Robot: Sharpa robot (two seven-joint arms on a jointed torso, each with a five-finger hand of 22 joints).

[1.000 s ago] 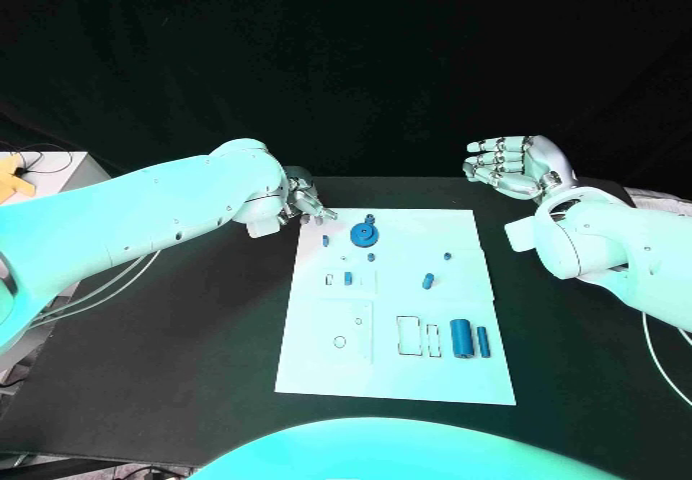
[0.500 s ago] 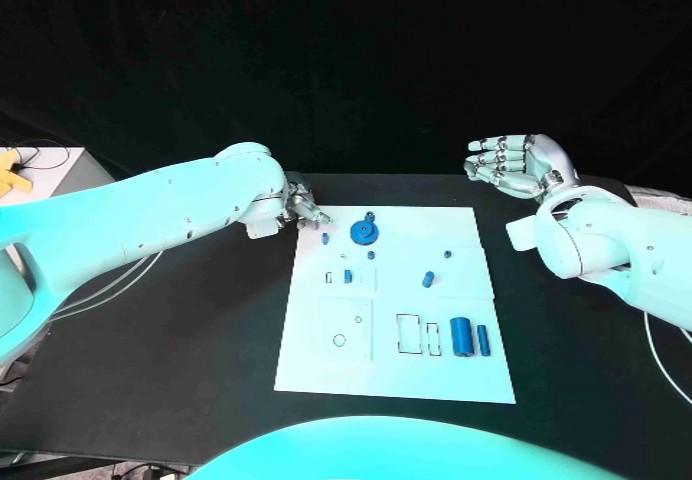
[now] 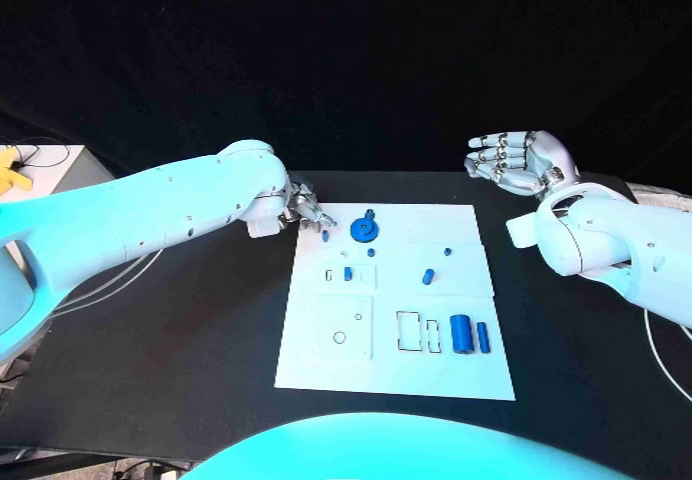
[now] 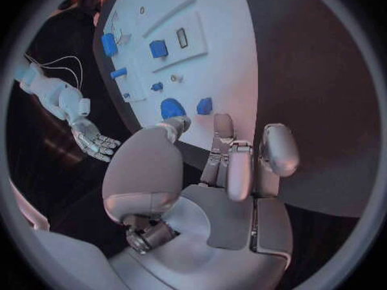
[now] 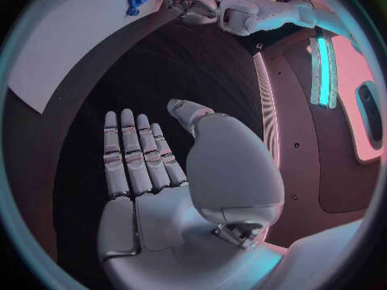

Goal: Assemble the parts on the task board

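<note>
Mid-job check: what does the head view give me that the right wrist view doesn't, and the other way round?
Head view alone: the whole task board, with the large blue cylinder and the outlined slots beside it. Right wrist view alone: the right hand's bare palm, fingers straight and side by side, holding nothing. Both: the blue disc at the board's far end and the left hand by that corner.

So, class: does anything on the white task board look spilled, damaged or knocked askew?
Nothing stands out. The task board lies flat, the blue parts rest on it, and no damage shows. The left hand hovers at its far corner.
</note>
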